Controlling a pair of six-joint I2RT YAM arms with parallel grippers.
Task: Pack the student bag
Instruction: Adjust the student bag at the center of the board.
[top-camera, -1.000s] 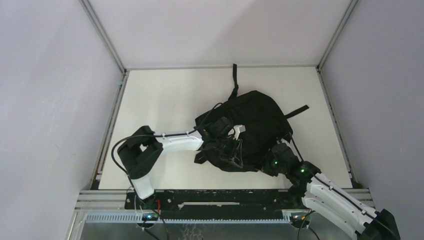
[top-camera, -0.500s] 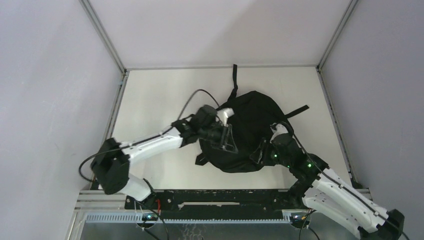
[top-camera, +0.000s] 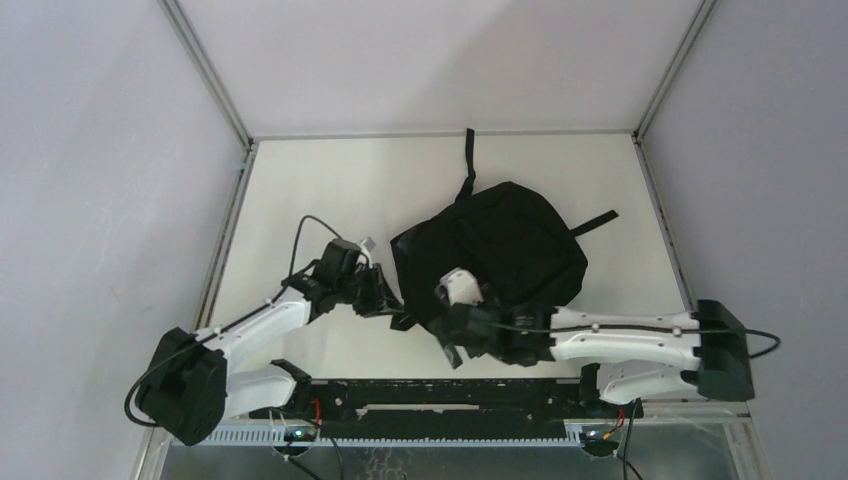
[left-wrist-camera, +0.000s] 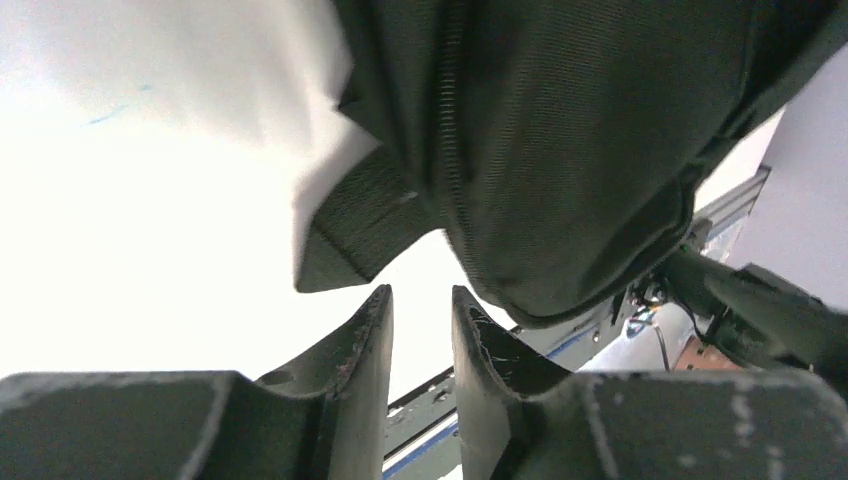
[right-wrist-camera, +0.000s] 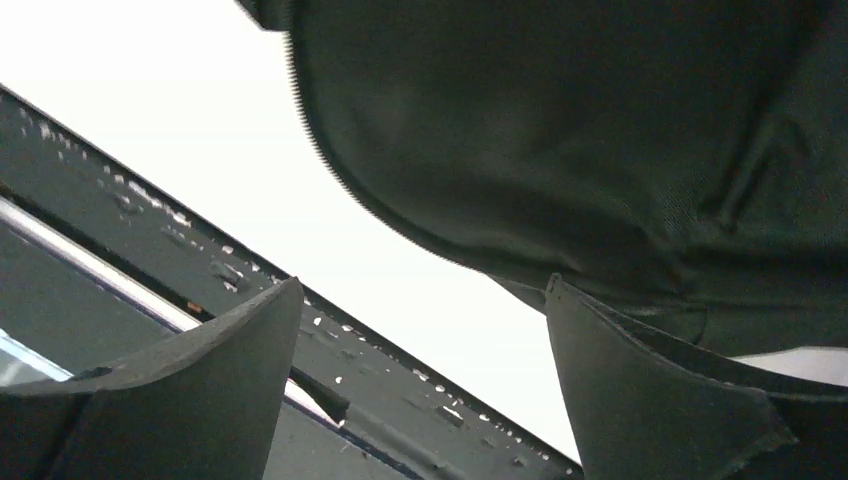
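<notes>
student bag: big floppy black backpack (top-camera: 500, 250), lying flat around the middle of the bench (top-camera: 320, 190), a bit toward the right

bag straps: 1 black strap (top-camera: 469, 160) runs off the far end toward the back wall, another (top-camera: 595, 222) pokes out on the right side

left gripper: sits low (top-camera: 390, 302) at the bag's near-left edge. On the left wrist cam the fingers (left-wrist-camera: 365, 350) are just a narrow gap apart, and there's nothing in that gap, only bright bench showing through

what's in front of it: a short webbing strap end (left-wrist-camera: 360, 225) hanging off the bag's edge, just ahead of the fingertips and not pinched. A zipper line (left-wrist-camera: 447, 120) runs up the fabric right next to it

right gripper: reaches in from the right along the near edge of the bag (top-camera: 452, 338), with the jaws spread wide and holding nothing

right wrist cam: the bag bulges over the fingers (right-wrist-camera: 620, 390). 1 fingertip is right up against the underside of the fabric, can't tell if it's actually touching. Between the fingers you see bench and the dark front rail (right-wrist-camera: 150, 230)
</notes>
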